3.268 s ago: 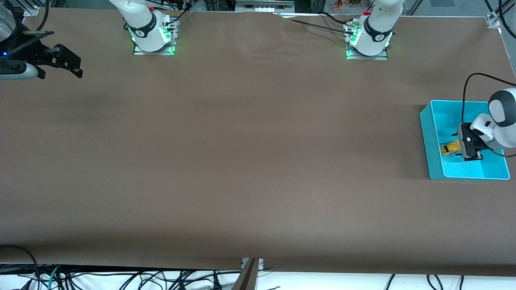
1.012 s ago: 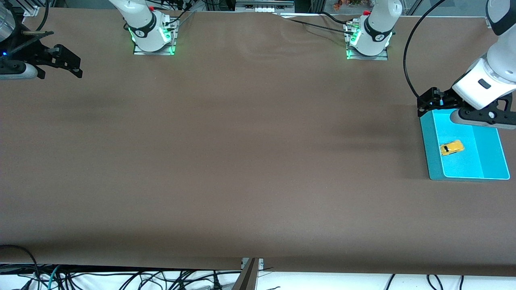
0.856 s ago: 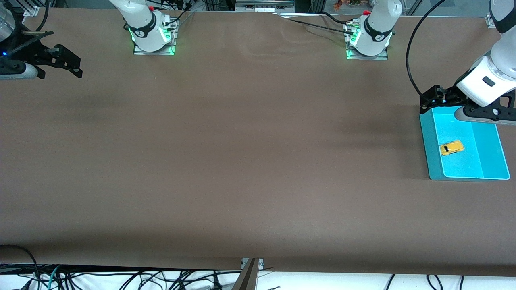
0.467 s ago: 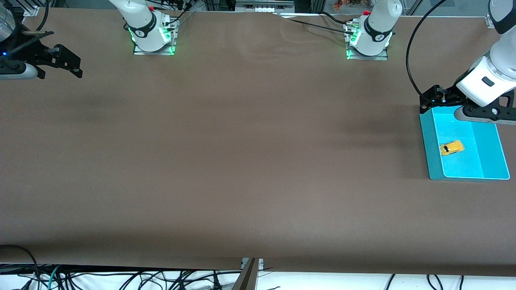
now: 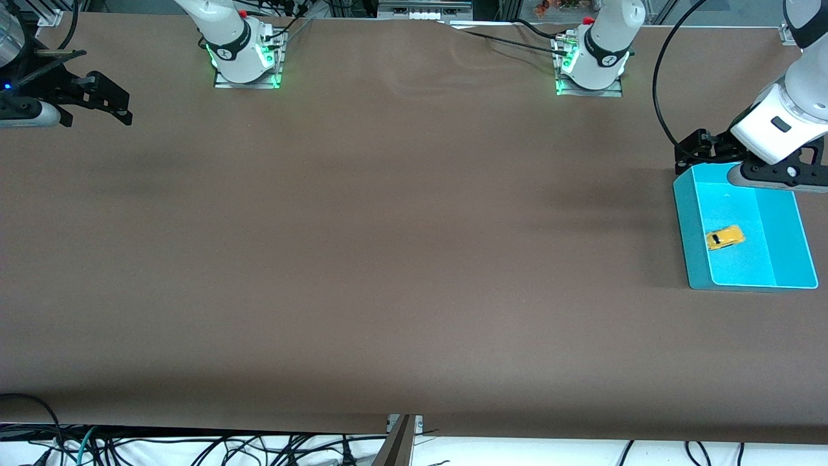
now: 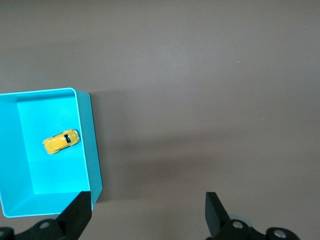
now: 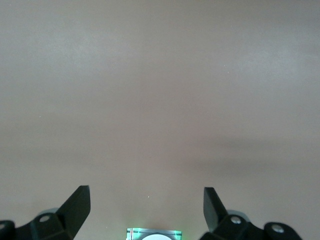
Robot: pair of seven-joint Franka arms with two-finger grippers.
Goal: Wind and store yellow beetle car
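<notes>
Desk (image 5: 388,259): broad, flat and covered in a matte brown sheet with faint ripples near the arms' bases; dark cables hang along the edge nearest the front camera.
Bin (image 5: 692,220): shallow rectangular tray of smooth turquoise plastic with rounded corners and thin upright walls, sitting at the left arm's end of the desk; also seen in the left wrist view (image 6: 90,145).
Yellow beetle car (image 5: 723,237): tiny glossy toy with a rounded, domed body and a dark window strip, lying on the bin's floor close to the wall that faces the desk's middle, turned at a slant to the bin's walls; the left wrist view (image 6: 60,142) shows it alone in the bin, touched by nothing.
Left end effector (image 5: 689,154): black, angular two-finger tool on a white rounded wrist, up in the air over the bin's edge nearest the arms' bases; its fingers (image 6: 79,212) are spread wide and grasp nothing.
Right end effector (image 5: 107,100): black, blocky tool waiting over the right arm's end of the desk, well apart from the bin; its fingers (image 7: 77,204) are released and spread wide over bare brown sheet.
</notes>
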